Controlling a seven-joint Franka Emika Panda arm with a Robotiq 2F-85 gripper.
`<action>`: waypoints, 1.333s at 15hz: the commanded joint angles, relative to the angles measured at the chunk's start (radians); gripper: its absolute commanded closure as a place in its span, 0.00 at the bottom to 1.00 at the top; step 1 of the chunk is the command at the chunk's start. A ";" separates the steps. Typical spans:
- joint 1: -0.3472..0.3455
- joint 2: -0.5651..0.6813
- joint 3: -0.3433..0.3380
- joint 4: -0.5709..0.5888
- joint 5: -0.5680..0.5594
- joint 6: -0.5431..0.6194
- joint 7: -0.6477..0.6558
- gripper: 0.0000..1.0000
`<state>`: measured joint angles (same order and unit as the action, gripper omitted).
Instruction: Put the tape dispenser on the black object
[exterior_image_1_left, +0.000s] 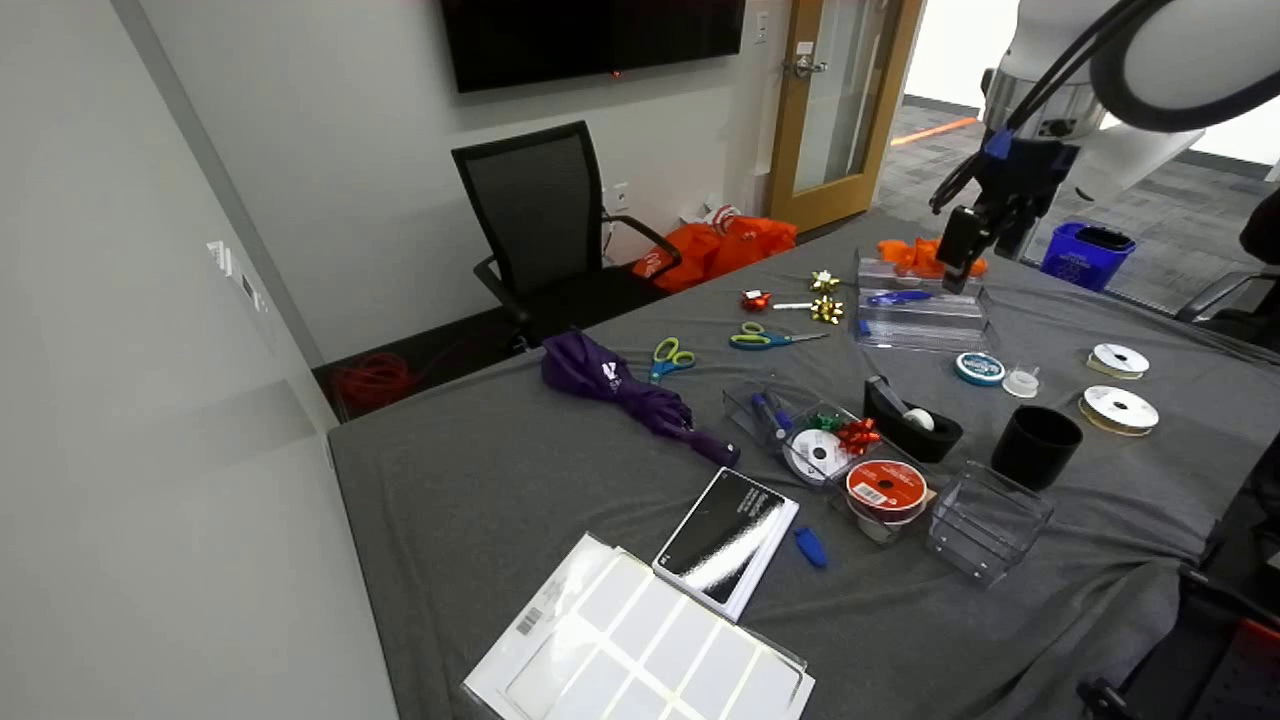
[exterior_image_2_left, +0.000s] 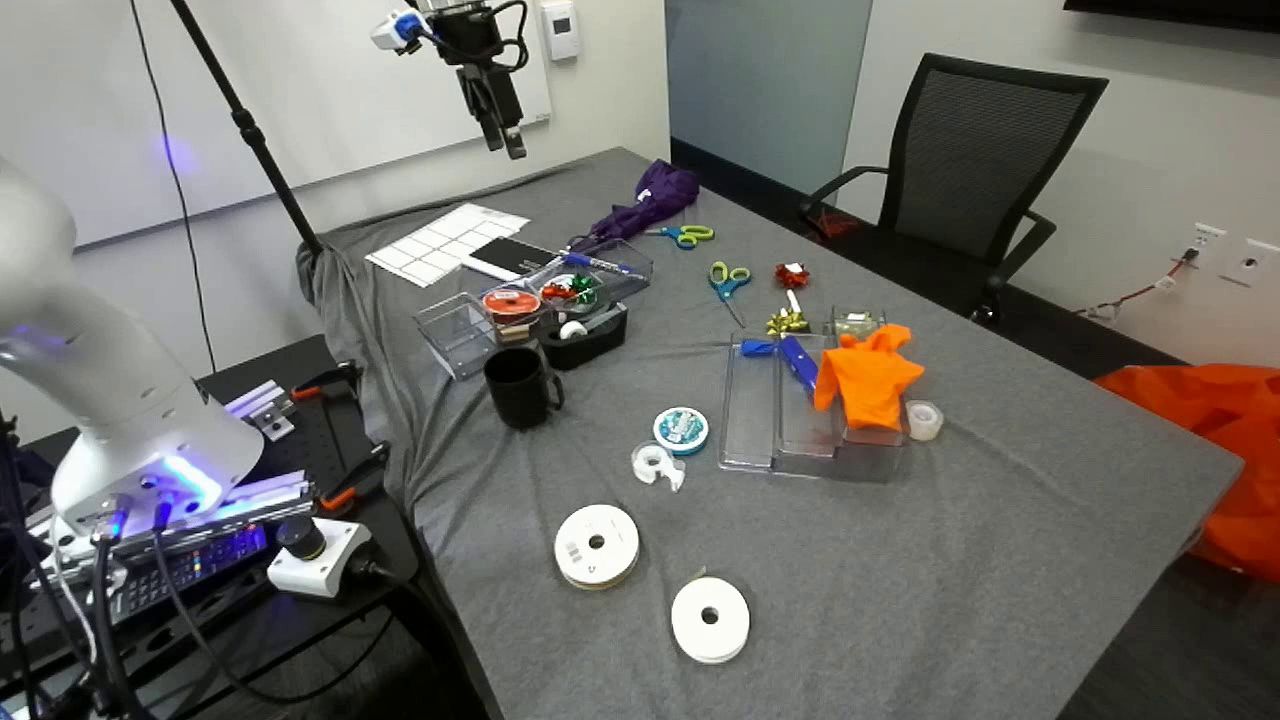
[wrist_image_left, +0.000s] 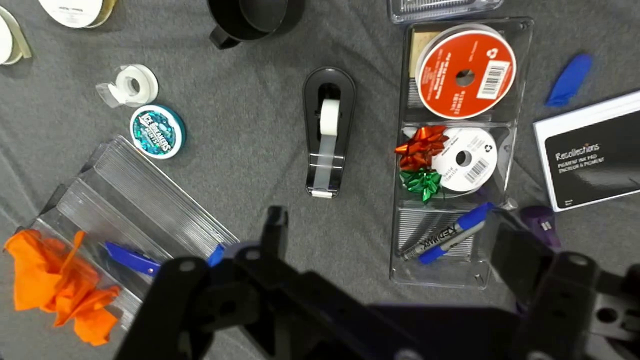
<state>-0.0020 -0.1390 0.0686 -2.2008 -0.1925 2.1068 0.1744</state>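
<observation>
Gray cloth (exterior_image_1_left: 480, 500) covers the counter (exterior_image_2_left: 950, 560), with a black chair (exterior_image_2_left: 990, 160) by one edge and the robot's white base (exterior_image_2_left: 150, 435) by the opposite edge. Near the robot's edge stands a black mug (exterior_image_2_left: 518, 388). Close to the mug, a little farther in from that edge, is the black tape dispenser (wrist_image_left: 329, 132). It sits flat and runs longways from the robot's edge toward the chair's edge. Its cutting end points at the chair's edge. Its round end, with the white tape roll (wrist_image_left: 329, 117), points back to the robot's edge. Next to it is a long clear tray (wrist_image_left: 445, 275) with a red ribbon roll (wrist_image_left: 462, 92) in it. Nearer to the edge by the white board (exterior_image_2_left: 330, 100) lies a box with a black top (exterior_image_1_left: 725, 532). Toward the corner between the board and the chair lies a purple umbrella (exterior_image_1_left: 640, 396). The claw (wrist_image_left: 390, 227) hangs above the counter, its two fingers (wrist_image_left: 274, 234) spread wide apart.
</observation>
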 joint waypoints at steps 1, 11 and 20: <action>0.007 -0.003 -0.006 0.002 0.000 -0.004 0.000 0.00; -0.032 0.197 -0.103 -0.077 0.075 0.408 -0.106 0.00; -0.056 0.403 -0.096 -0.135 0.185 0.569 -0.343 0.00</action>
<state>-0.0330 0.2185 -0.0436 -2.2989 -0.0268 2.5948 -0.1006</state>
